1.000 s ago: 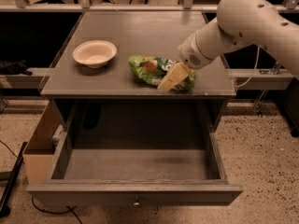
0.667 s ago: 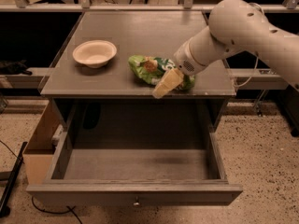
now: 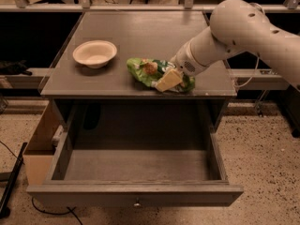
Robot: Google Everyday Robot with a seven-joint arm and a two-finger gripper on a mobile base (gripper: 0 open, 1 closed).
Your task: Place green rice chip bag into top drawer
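Observation:
The green rice chip bag (image 3: 146,71) lies crumpled on the grey table top near its front edge, right of centre. My gripper (image 3: 168,80) reaches down from the right on the white arm (image 3: 234,32), its yellowish fingers lying over the right half of the bag. The top drawer (image 3: 136,195) is pulled fully open below the table, empty inside, with a small round knob (image 3: 137,203) on its front panel.
A white bowl (image 3: 95,53) stands on the table top to the left of the bag. A brown cardboard box (image 3: 41,144) sits on the floor left of the drawer. A black cable and stand lie at the bottom left.
My gripper has shifted leftward and lower over the bag, toward the table's front edge. The bag, bowl and drawer have stayed in place.

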